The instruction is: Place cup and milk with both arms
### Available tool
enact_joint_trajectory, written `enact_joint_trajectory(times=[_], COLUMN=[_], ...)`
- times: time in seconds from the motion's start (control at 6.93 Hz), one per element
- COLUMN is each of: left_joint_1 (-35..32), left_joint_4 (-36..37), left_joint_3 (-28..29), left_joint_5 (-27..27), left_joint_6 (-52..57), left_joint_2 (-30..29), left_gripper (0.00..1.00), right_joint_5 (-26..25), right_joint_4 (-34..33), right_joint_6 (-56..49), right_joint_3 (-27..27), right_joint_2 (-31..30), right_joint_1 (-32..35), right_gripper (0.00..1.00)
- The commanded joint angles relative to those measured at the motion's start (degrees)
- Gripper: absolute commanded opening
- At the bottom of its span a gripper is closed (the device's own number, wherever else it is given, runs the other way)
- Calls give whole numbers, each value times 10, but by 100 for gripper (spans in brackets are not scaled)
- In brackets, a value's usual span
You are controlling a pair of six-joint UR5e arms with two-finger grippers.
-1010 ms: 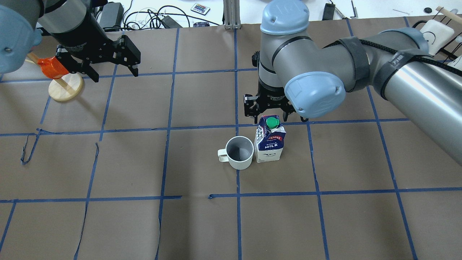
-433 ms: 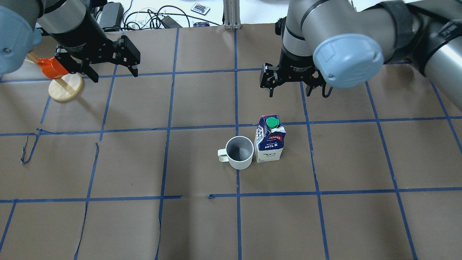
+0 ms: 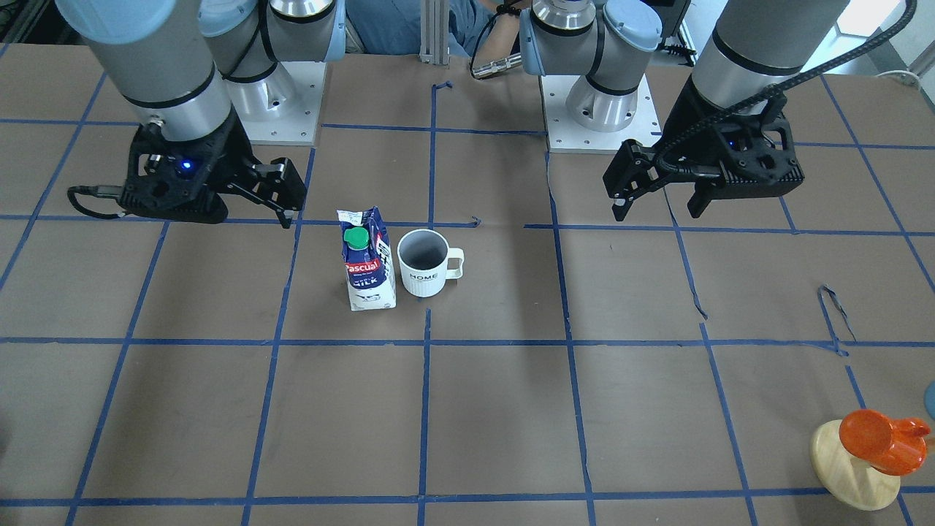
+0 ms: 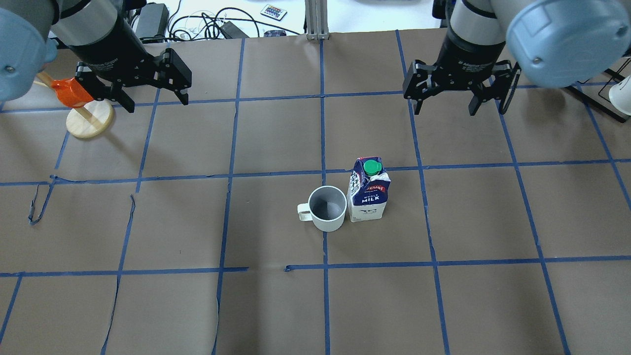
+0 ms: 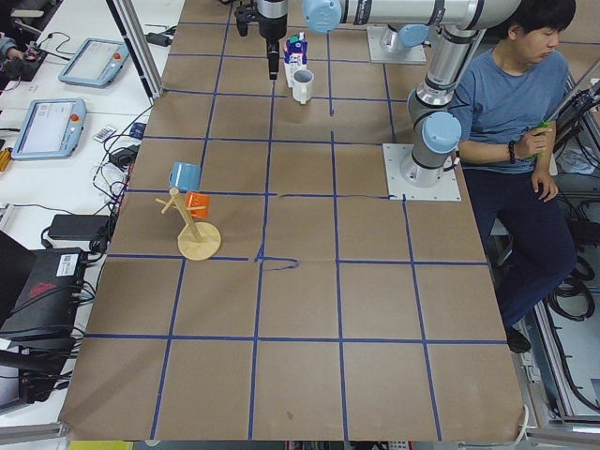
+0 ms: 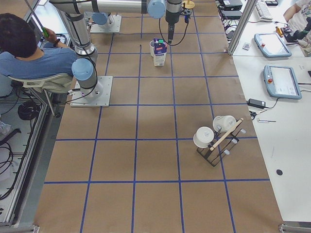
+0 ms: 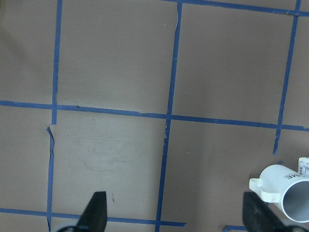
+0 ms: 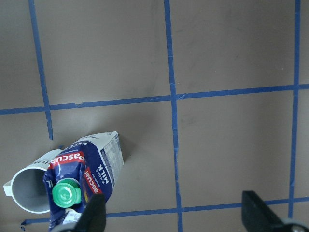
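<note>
The white cup (image 4: 327, 209) stands upright near the table's middle, handle toward the robot's left. The milk carton (image 4: 368, 195) stands upright against its right side. Both also show in the front view: cup (image 3: 424, 263), milk (image 3: 367, 267). My right gripper (image 4: 445, 110) is open and empty, raised beyond and to the right of the carton. Its wrist view shows the milk (image 8: 84, 174) and cup (image 8: 29, 188) at lower left, outside the open fingers. My left gripper (image 4: 157, 102) is open and empty at far left. Its wrist view shows the cup (image 7: 289, 198) at lower right.
An orange cup (image 4: 74, 93) hangs on a round wooden stand (image 4: 90, 121) just beside my left gripper. A rack with white mugs (image 6: 216, 138) stands at the table's right end. A seated person (image 5: 511, 94) is behind the robot bases. Blue tape lines grid the brown table.
My right gripper has drawn away from the milk carton, moving farther back and to the right, still open. The left gripper, cup and milk have not moved.
</note>
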Motion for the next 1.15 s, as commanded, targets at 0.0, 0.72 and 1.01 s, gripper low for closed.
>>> enact_joint_trajectory(times=[0.0,0.72,1.01], left_joint_1=[0,0,0], left_joint_4=[0,0,0], left_joint_3=[0,-1,-1], left_joint_5=[0,0,0], left_joint_6=[0,0,0], left_joint_2=[0,0,0], left_gripper=[100,100,100], right_joint_5=[-30,-36,-35], right_joint_4=[12,22,21], right_joint_6=[-35,-33,-33], right_joint_3=[1,2,2], right_joint_2=[-22,-26,-26], right_joint_1=[-33,-35,-35], right_gripper=[100,100,100])
